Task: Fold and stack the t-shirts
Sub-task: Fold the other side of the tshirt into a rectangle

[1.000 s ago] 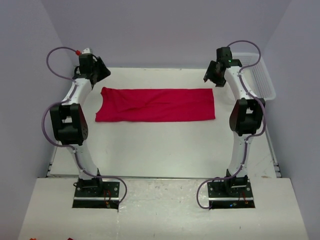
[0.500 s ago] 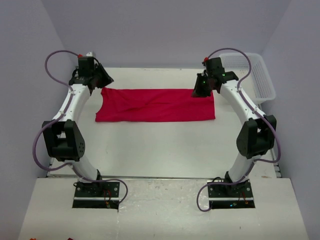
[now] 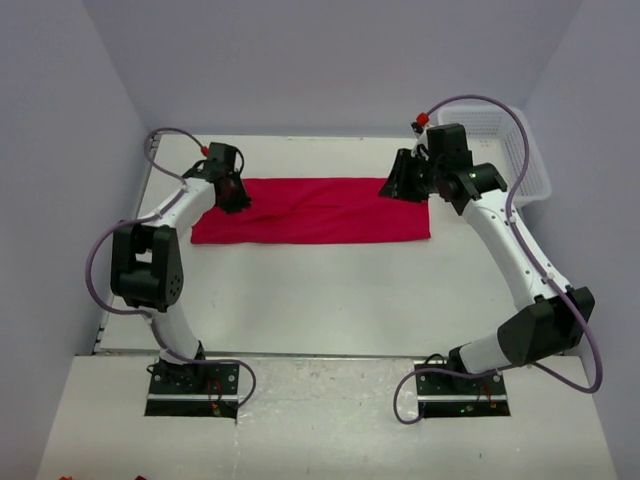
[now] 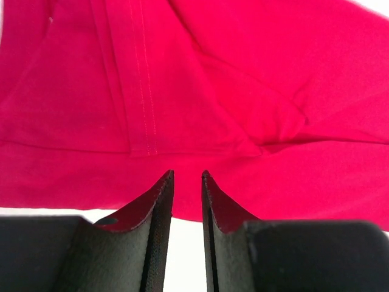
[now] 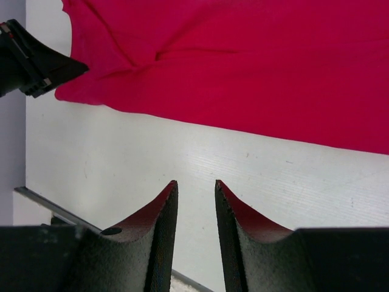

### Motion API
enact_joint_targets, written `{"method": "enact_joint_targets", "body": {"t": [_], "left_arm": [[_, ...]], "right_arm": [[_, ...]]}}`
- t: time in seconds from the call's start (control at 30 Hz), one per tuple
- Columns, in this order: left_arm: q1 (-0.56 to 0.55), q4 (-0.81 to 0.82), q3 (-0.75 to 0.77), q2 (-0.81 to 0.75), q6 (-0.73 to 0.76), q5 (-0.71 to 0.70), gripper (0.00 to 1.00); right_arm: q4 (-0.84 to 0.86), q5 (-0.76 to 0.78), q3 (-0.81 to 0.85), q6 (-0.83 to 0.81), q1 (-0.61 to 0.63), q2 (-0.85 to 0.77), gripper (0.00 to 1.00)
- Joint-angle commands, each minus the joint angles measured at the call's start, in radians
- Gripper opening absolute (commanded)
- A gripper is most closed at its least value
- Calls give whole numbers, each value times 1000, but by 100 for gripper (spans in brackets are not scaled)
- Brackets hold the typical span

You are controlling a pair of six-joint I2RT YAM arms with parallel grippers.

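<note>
The red shirt (image 3: 310, 211) lies folded flat on the table (image 3: 330, 290). Left gripper (image 4: 187, 177) sits over its near edge, right gripper (image 5: 196, 185) just before it, both slightly parted, holding nothing.

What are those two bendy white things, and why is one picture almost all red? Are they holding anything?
Those are two robot arms bolted to the near edge of a white table. One picture is taken from above and behind them. The other two come from small cameras on each wrist, so the dark prongs at the bottom are that arm's own fingers.

The red thing is a t-shirt, folded into a long strip on the table. The left hand is down at one end of it, so its camera sees mostly red cloth. The right hand is at the other end; its camera looks along the shirt and the bare table. A white basket sits by the right arm.

Neither hand holds anything yet; both have a small gap between their fingers.
</note>
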Motion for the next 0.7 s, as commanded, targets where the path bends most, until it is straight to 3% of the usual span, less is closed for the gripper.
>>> {"method": "enact_joint_targets", "body": {"t": [0.0,0.3,0.67], "left_arm": [[-29,0,4,40,6,-87,26],[-32,-34,21,96,6,-225,25],[-30,-31,37,150,26,-239,29]], "right_arm": [[5,-9,-3,-21,1,7,33],[19,-25,-12,-21,-1,26,33],[25,-29,-3,-17,-2,29,34]]}}
